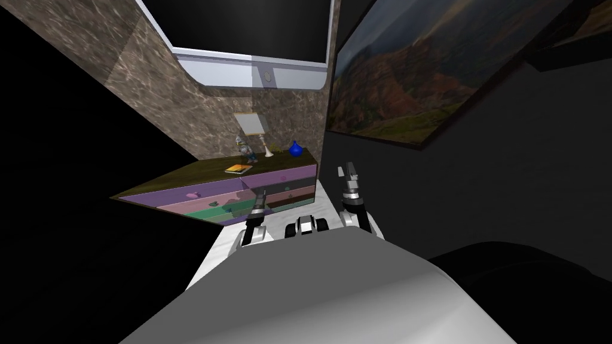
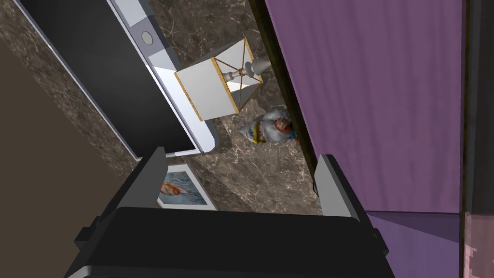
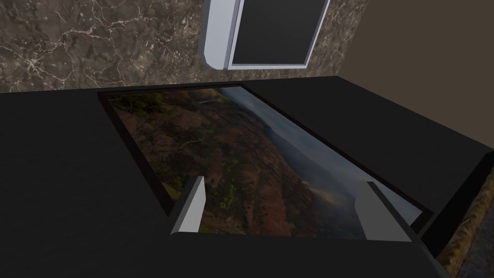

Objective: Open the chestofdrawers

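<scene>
The chest of drawers point(image 1: 269, 179) stands ahead of me, low and wide, with purple, pink and green drawer fronts and a dark top. My left gripper point(image 1: 260, 197) hangs right in front of its drawers, open, nothing between its fingers. In the left wrist view a purple drawer front point(image 2: 381, 106) runs beside one fingertip point(image 2: 333, 186), close to it. My right gripper point(image 1: 348, 173) is raised off the chest's right end, open and empty.
On the chest's top lie a book point(image 1: 238, 169), a gnome figure point(image 1: 246, 151), a lamp point(image 1: 256, 128) and a blue vase point(image 1: 295, 149). A marble wall with a TV point(image 1: 251, 36) stands behind. A large landscape picture point(image 1: 430, 71) hangs on the dark right wall.
</scene>
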Available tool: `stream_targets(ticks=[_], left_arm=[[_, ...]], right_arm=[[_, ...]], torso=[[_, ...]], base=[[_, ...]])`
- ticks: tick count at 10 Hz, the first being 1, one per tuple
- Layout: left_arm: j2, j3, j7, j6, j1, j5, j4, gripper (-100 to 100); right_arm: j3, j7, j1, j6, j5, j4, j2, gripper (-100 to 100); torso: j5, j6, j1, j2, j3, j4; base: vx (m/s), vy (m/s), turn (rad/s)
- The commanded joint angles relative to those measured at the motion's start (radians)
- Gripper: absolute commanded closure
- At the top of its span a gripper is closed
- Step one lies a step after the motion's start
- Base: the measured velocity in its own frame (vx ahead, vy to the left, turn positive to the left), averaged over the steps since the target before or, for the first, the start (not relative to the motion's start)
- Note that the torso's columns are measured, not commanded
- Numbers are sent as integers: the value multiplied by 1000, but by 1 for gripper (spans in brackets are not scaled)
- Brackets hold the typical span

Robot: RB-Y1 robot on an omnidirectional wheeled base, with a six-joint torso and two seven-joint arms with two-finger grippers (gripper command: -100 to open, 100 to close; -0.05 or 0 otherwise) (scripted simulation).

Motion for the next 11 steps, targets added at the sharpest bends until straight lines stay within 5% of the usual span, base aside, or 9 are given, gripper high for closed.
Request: stream_targets(ticks=[1,6,11], left_arm=[[2,3,-3,0,-18,-2,58,-100],[-39,10,-10,-12,-61,-4,188,-100],[-174,14,-15,-19,-88,-5,267,-100]], right_arm=[[0,0,0,0,0,0,0,0],[0,0,0,0,0,0,0,0],[0,0,0,0,0,0,0,0]], torso=[[0,0,-1,0,0,0],[0,0,-1,2,1,1],[0,0,1,2,1,1]], base=[[118,-76,-10],[114,-63,-8],[85,-46,-6]])
